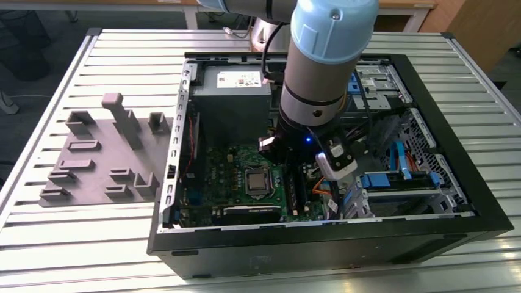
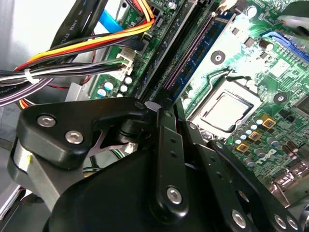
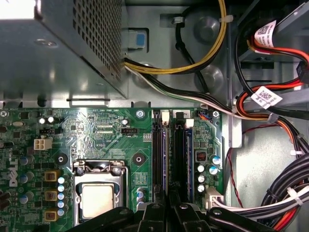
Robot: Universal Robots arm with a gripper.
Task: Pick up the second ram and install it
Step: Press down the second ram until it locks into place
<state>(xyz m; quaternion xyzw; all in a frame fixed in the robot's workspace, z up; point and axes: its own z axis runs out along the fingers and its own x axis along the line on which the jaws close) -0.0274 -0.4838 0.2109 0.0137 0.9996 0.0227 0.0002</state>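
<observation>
Arm is reaching down into the open PC case (image 1: 456,201), which lies on a slatted metal table (image 1: 49,244). Off to the exterior view's left of the case sits the grey holder (image 1: 97,152).

The gripper (image 2: 155,104) is low over the motherboard (image 3: 96,130), right at the memory slots just beside the CPU socket (image 3: 99,200). In both wrist views its fingers (image 3: 153,212) look pulled in to a thin gap, and they seem to be pinching the near end of the ram (image 3: 165,159). That stick stands on edge along its long black slot, running away from the fingertips towards the power supply (image 3: 58,48). From straight above it shows up as a thin bluish strip. How far down it is seated is hard to say.

One slot over, on the side away from the socket, there's another stick (image 3: 190,159), parallel to the first and close to it but not touching.

Yellow and black cables (image 3: 212,53) loop over the case wall past the slots. A red, orange and black bundle (image 3: 289,92) hangs further out, well clear of the gripper.
</observation>
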